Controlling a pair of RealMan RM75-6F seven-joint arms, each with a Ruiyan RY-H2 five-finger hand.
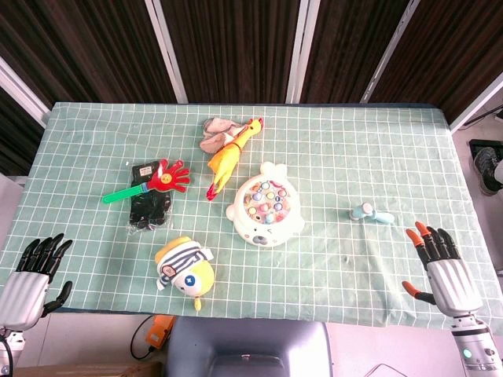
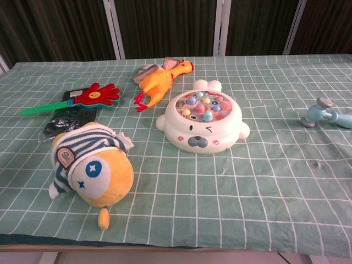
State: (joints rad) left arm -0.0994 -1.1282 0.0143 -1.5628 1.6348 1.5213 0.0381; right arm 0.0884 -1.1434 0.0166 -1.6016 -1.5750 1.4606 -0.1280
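My left hand hangs at the table's near left corner, fingers apart, holding nothing. At the near right edge my right hand is likewise spread and empty; the small teal toy hammer lies closest to it. Neither hand shows in the chest view. A white seal-shaped fishing game sits mid-table. A yellow plush fish in a striped cap lies near the front edge. A rubber chicken lies further back.
A red hand clapper with a green handle rests over a black packet. A grey-pink plush lies behind the chicken. The green checked cloth covers the table. A grey chair back stands at the near edge.
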